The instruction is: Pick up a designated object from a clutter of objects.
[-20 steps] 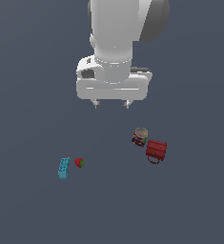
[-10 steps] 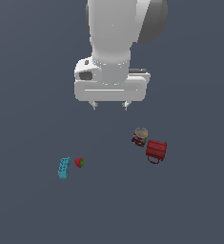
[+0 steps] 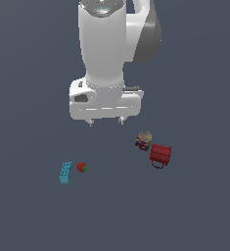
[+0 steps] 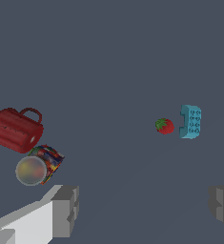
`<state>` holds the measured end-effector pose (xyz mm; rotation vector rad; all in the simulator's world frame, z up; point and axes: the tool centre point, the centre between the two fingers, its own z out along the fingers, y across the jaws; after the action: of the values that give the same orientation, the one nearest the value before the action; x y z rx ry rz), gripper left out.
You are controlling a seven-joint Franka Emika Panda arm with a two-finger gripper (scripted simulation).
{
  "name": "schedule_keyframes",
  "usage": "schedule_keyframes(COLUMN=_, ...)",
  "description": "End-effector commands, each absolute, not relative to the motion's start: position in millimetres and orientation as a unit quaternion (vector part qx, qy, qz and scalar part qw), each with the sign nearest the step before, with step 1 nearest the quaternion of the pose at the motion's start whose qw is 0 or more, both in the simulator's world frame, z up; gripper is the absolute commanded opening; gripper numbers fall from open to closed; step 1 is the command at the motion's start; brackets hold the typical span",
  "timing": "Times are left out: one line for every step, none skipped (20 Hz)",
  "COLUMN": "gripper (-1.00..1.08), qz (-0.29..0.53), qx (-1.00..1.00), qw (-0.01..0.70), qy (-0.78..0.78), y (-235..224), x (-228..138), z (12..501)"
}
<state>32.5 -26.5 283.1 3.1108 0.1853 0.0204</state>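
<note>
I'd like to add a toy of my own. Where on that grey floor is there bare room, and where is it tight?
The widest bare patch lies between the strawberry and the small can. Crowded: the strawberry sits close beside the blue brick, and the can nearly touches the red ribbed mug. The gripper hangs open above, holding nothing.

Simulated test scene: featureless dark grey-blue floor (image 3: 33, 73), flat rendering, no walls, no furniture.

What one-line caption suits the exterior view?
Open gripper hovering above strawberry, cyan brick, can and red mug.
</note>
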Motion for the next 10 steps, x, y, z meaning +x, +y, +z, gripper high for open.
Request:
schedule_keyframes(gripper=1.00, qz=0.005, qx=0.997, qw=0.012, qy=0.079, y=-36, x=40, z=269)
schedule_keyframes(gripper=1.00, qz=0.005, qx=0.996, qw=0.012, qy=0.087, y=-40, x=44, z=262)
schedule_keyframes(gripper=1.00, qz=0.005, qx=0.995, qw=0.012, qy=0.097, y=-44, x=47, z=256)
schedule_keyframes(gripper=1.00, qz=0.004, qx=0.994, qw=0.012, qy=0.106, y=-48, x=50, z=248)
schedule_keyframes(gripper=1.00, qz=0.004, qx=0.993, qw=0.011, qy=0.115, y=-53, x=54, z=241)
schedule_keyframes(gripper=1.00, qz=0.003, qx=0.992, qw=0.011, qy=0.124, y=-57, x=57, z=234)
schedule_keyframes(gripper=1.00, qz=0.003, qx=0.991, qw=0.011, qy=0.134, y=-62, x=60, z=227)
schedule_keyframes(gripper=1.00, qz=0.003, qx=0.990, qw=0.010, qy=0.143, y=-66, x=62, z=219)
schedule_keyframes(gripper=1.00, qz=0.002, qx=0.988, qw=0.010, qy=0.152, y=-71, x=65, z=212)
schedule_keyframes(gripper=1.00, qz=0.002, qx=0.987, qw=0.009, qy=0.161, y=-75, x=68, z=204)
